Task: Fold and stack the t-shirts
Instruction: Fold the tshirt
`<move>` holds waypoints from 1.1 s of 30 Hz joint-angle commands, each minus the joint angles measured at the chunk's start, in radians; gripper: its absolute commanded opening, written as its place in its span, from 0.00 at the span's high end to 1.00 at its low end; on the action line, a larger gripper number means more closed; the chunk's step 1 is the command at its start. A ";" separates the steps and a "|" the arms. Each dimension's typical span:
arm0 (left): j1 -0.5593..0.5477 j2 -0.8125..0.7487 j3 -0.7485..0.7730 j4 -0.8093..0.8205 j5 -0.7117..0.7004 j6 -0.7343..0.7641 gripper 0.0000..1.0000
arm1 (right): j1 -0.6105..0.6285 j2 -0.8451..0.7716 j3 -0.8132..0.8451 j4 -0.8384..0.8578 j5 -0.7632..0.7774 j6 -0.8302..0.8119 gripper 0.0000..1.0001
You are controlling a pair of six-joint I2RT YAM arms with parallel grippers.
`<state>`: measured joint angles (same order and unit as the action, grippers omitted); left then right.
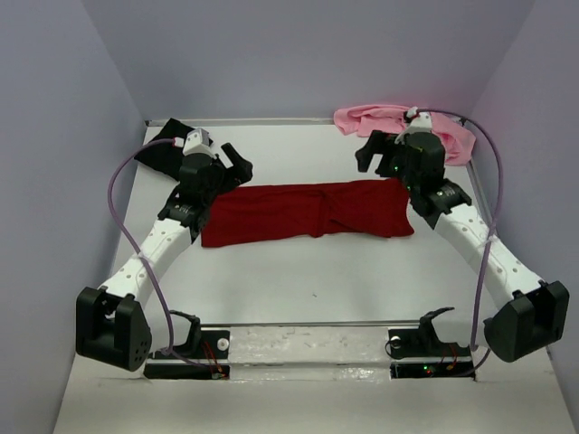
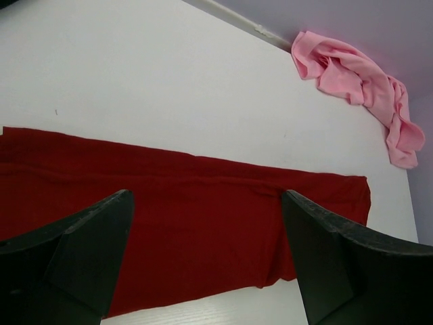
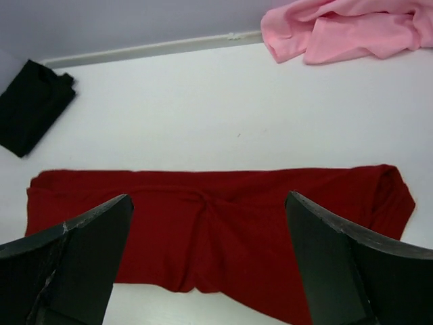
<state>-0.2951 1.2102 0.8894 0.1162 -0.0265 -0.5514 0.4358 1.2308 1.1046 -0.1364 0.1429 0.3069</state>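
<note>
Dark red shirt (image 1: 308,211) lies in a long folded band, black shirt (image 1: 163,149) beyond its left end, pink shirt (image 1: 366,117) bunched beyond its right. Both arms reach forward, left gripper (image 1: 238,163) and right gripper (image 1: 369,151) poised above its ends — jaws wide, empty.

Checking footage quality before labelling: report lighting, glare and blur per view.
Top external: even soft light, only faint shadows beside the dark red shirt. Left wrist: shirt sharp; fingers of the left hand loom dark, featureless. Right wrist: pink shirt crisp, no glare.
</note>
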 commanded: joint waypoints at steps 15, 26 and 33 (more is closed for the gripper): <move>0.019 0.014 0.171 -0.239 0.111 -0.024 0.01 | -0.244 0.380 0.457 -0.511 -0.499 0.201 0.00; 0.013 -0.046 0.013 -0.277 0.404 -0.064 0.01 | -0.381 0.157 0.284 -0.577 -0.545 0.228 0.10; 0.037 0.086 0.112 -0.406 0.416 -0.005 0.01 | -0.381 0.136 0.186 -0.582 -0.546 0.218 0.08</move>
<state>-0.2661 1.2545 0.9276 -0.2436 0.3199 -0.5919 0.0540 1.3815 1.3285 -0.6918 -0.3935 0.5247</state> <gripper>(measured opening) 0.989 0.916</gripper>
